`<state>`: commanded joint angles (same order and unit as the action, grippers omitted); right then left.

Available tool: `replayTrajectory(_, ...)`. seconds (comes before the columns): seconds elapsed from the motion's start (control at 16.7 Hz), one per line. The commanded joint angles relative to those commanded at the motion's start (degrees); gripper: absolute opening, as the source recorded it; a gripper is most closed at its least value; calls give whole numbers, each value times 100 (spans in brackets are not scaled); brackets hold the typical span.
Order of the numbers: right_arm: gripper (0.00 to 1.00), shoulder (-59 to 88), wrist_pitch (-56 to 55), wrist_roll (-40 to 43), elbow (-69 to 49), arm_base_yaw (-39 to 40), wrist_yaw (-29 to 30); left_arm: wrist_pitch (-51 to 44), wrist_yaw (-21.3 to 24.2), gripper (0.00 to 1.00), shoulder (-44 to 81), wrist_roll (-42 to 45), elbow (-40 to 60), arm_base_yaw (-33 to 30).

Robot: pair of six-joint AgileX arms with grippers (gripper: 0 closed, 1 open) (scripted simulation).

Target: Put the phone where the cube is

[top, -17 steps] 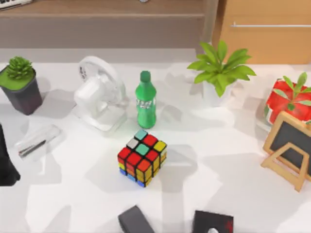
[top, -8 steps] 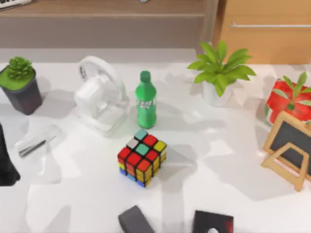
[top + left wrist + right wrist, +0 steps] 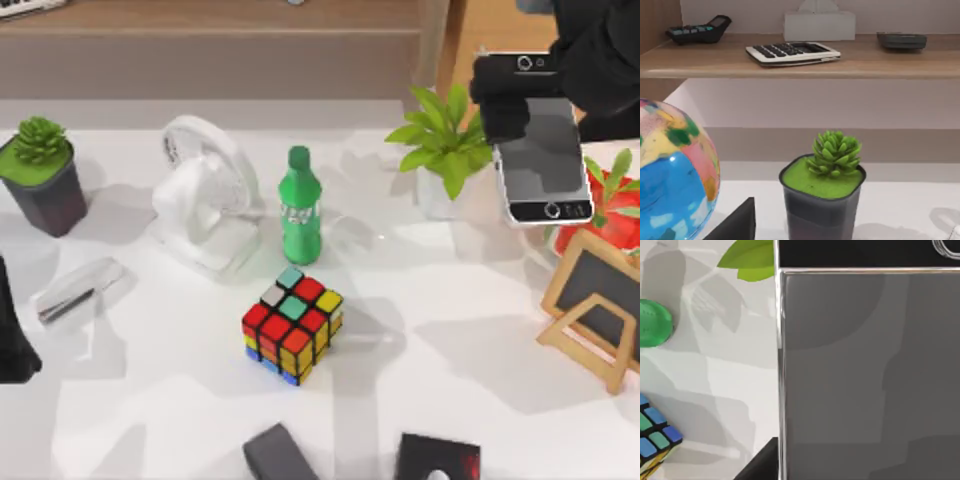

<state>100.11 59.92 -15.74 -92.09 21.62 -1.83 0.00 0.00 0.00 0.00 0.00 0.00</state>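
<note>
Since the earlier top views, the right gripper (image 3: pixel 515 100) had come into sight at the far right corner, carrying the phone (image 3: pixel 543 150); nothing else on the table had shifted. Its dark fingers were clamped across the phone's far end, and that end band was partly covered by them, while the arm behind ran off the picture's edge. The phone hung screen-up above the leafy plant (image 3: pixel 450 140), overlapping the plant's right-hand leaves and well apart from the cube (image 3: pixel 292 325).

The cube sat on the white table (image 3: pixel 460 400) just in front of the green bottle (image 3: pixel 299 205), with a white fan (image 3: pixel 205 195) to the bottle's left. Nearer the camera than the cube, a dark grey block (image 3: pixel 278 455) and a black box with a red mark (image 3: pixel 437 458) were both cut off by the lower edge. The left arm (image 3: pixel 12 330) stood parked at the left edge, left of the cube, only a dark sliver of it visible; whether its fingers were spread or closed could not be told.

From the right wrist, the phone's grey screen (image 3: pixel 870 370) blocked most of the scene, leaving a corner of the cube (image 3: pixel 652 440), the bottle's cap (image 3: pixel 654 324) and a leaf tip. The left wrist view looked instead at a succulent pot (image 3: pixel 822 192), a globe (image 3: pixel 672 175) and a shelf with a calculator (image 3: pixel 792 52).
</note>
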Motion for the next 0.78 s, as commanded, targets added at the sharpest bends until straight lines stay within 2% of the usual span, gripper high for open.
replayTrajectory(0.42,0,821,318,-1517,255,1157,93,0,0,100,0,0,0,0)
replayTrajectory(0.78,0,1265,432,-2030,495,1335,202,0,0,100,0,0,0,0)
